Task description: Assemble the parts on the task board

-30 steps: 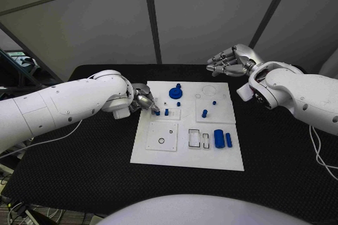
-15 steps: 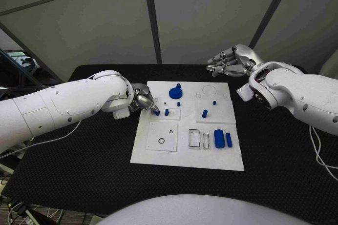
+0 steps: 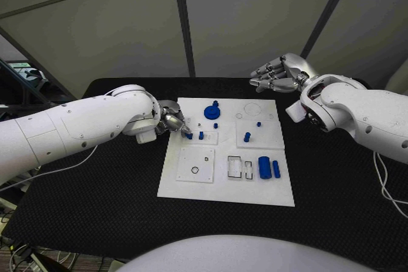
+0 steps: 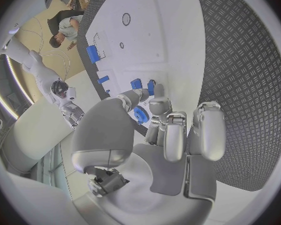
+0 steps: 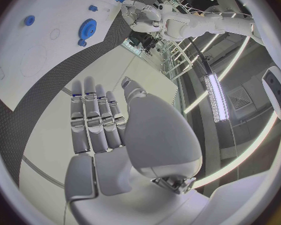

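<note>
Left hand (image 3: 173,122) fingers pinch small blue peg (image 3: 188,136) at task board (image 3: 223,189) edge; right hand (image 3: 276,73) fingers apart, empty.

We see even, soft light from above in the head view; the white task board (image 3: 226,166) is bright against the dark worktop (image 3: 102,207), with only faint shadows. In the right wrist view a long ceiling lamp (image 5: 217,96) glares. Both wrist views bend straight edges strongly at the rim, and the near hands look slightly soft
</note>
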